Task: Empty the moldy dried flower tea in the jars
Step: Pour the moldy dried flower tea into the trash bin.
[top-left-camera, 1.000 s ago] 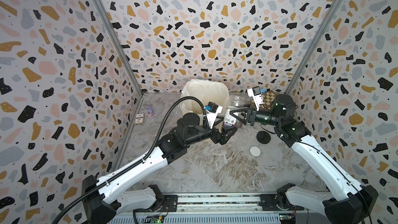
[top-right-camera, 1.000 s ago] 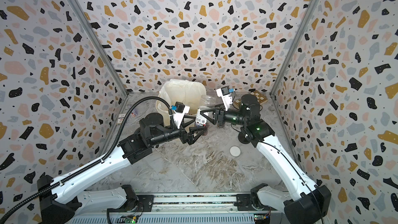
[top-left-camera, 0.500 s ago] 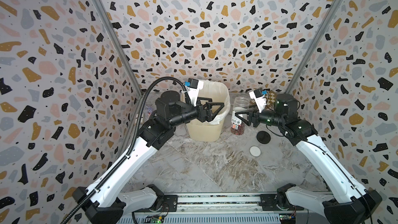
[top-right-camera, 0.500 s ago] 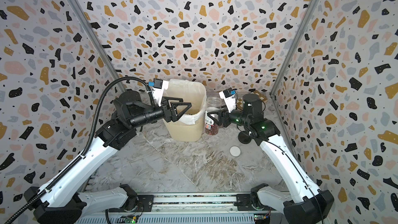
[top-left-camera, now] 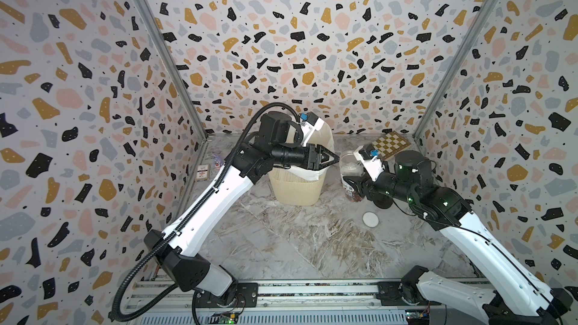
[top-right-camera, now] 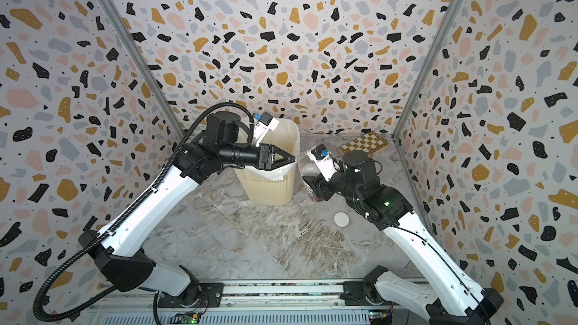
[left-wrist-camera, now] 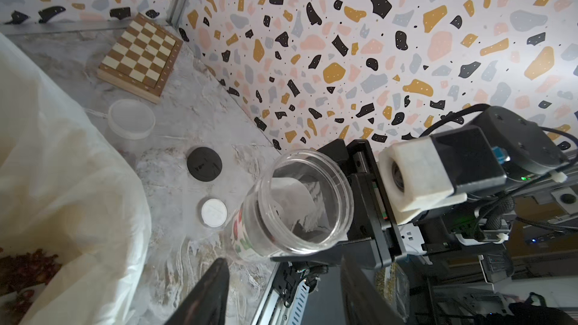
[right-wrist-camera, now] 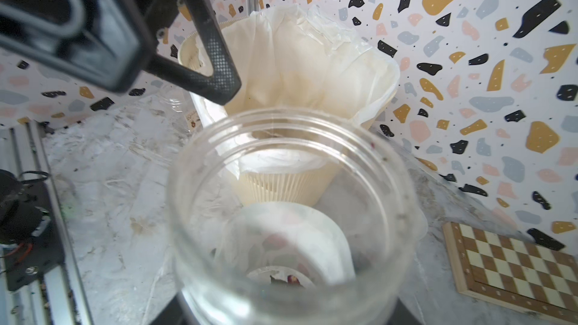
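Left gripper (top-left-camera: 336, 160): I held it level above the bin's mouth, jaws partly apart, nothing between them.
Right gripper (top-left-camera: 352, 186): I had it clamped on the jar's upper half, gripping from the side away from the bin.
Jar (top-left-camera: 349, 164): lidless, mouth up, with a printed label on its wall. It leaned a little in the left wrist view. I could not tell whether its base touched the table (top-left-camera: 297, 239).
Tea (right-wrist-camera: 289, 279): a few dark red bits lay at the jar's bottom, and more lay in the bag (left-wrist-camera: 62, 182).
Bin (top-left-camera: 295, 189): cream, ribbed, upright, lined with the white bag, just beside the jar.
White lid (top-left-camera: 370, 219): flat on the table, on my side of the jar.
Black lid (left-wrist-camera: 204, 164): flat on the table, near the white lid.
Chessboard (top-left-camera: 392, 145): in the far corner, beyond my right arm.
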{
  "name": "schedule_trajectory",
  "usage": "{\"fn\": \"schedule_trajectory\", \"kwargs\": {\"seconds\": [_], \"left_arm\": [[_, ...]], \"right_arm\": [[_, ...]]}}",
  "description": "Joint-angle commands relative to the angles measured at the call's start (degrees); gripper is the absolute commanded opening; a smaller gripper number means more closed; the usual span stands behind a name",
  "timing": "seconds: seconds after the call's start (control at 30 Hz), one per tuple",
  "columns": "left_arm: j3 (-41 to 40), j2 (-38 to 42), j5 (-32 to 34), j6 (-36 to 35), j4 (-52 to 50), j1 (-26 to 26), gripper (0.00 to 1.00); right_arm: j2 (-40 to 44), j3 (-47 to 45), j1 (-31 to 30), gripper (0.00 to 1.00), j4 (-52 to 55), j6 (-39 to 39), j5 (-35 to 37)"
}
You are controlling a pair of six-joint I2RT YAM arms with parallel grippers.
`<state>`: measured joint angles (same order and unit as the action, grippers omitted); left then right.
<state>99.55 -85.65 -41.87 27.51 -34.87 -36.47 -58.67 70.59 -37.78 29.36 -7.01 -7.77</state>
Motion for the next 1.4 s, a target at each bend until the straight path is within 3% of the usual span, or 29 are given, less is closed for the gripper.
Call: {"fn": "schedule_trajectory", "kwargs": {"seconds": [0.0,0.17,0.43,0.87,1.03,1.37], "left_arm": [[1.92,0.76,-2.44,-1.64,-1.73,0.15,0.53],[1.88,-0.44,-1.69,-2.99,-3.72,0.17,0.48],[2.48,-1.88,1.43,-5.41,-5.69,-0.07,0.41],[1.78,-2.42,6.38,-7.78,-8.49,-0.46,0.41],[1.26,-2.75,4.81,-6.59,-7.12,-0.36,0.4],[2.97,-4.47,6.2,-6.63,-8.28,-0.36,0.24]], "right_arm": [[0.44,1.13,-3.81,0.55,0.76,-4.23,11.23],[-1.34,1.65,-9.14,0.55,1.94,-6.07,19.39],[-3.88,3.32,-13.08,0.54,3.45,-6.41,24.34],[-3.99,4.39,-13.81,0.53,3.47,-5.54,23.59],[-4.6,4.38,-13.94,0.53,3.63,-5.5,23.21],[-6.57,5.61,-16.4,0.52,4.65,-5.84,27.63]]}}
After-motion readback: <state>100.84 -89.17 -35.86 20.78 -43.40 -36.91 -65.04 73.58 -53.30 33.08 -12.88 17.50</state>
